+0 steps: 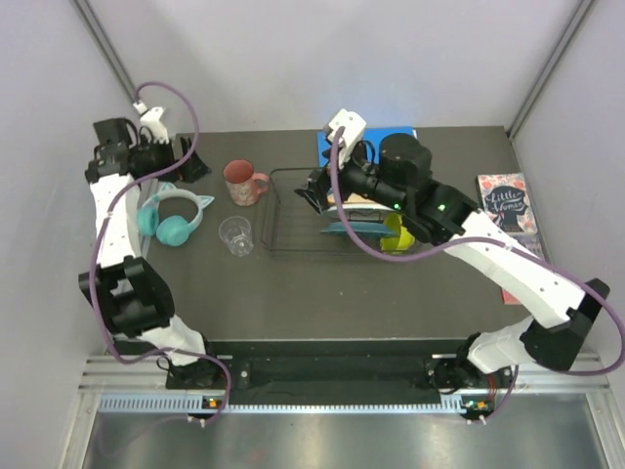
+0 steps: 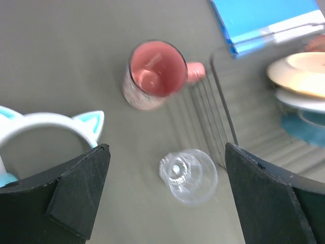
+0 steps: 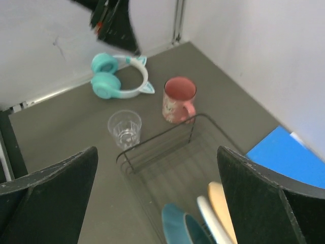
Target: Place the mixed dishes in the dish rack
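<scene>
Two arms reach over the bench. At upper left the bent left arm holds the left tool wide, empty, left of the pink mug and clear cup. At centre the right arm stretches over the dish rack, right tool wide, empty.

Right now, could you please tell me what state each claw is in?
Left claw: open, holding nothing.
Right claw: open, holding nothing.
</scene>
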Tool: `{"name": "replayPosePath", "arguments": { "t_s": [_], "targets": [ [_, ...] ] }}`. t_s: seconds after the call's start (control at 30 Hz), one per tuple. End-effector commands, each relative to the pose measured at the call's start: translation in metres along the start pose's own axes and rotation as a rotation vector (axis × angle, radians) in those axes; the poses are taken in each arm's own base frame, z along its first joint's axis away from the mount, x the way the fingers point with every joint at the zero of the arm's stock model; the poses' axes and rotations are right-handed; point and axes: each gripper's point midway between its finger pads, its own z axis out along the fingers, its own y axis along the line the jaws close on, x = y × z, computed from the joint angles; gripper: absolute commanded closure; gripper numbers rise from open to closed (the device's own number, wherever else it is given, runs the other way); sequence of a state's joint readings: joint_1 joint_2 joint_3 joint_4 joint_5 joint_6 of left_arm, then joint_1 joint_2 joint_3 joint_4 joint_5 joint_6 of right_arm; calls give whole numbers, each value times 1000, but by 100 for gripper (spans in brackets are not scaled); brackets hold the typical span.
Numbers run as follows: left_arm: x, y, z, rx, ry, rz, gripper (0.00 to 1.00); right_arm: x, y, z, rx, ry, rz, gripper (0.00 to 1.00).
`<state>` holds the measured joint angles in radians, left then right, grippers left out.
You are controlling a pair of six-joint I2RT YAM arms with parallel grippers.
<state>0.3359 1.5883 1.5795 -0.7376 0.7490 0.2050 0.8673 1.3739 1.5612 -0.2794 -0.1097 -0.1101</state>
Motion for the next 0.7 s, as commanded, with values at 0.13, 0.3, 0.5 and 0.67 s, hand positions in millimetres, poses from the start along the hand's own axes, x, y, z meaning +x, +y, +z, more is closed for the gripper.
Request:
{"name": "replayPosePath", "arguments": {
  "t_s": [0.13,0.3,0.5,0.67],
  "targets": [
    [-31,38,100,-160,26,32,1,19,-8,-13,121,-51,153,0],
    [-23,62,137,-226,74,22,1,33,-10,-22,153,-34,164,0],
    [-12,80,159,-284,105,43,1,39,-8,-29,154,-30,170,1],
    [16,83,186,-300,182,75,4,42,-11,-31,169,-21,174,2]
  ]
}}
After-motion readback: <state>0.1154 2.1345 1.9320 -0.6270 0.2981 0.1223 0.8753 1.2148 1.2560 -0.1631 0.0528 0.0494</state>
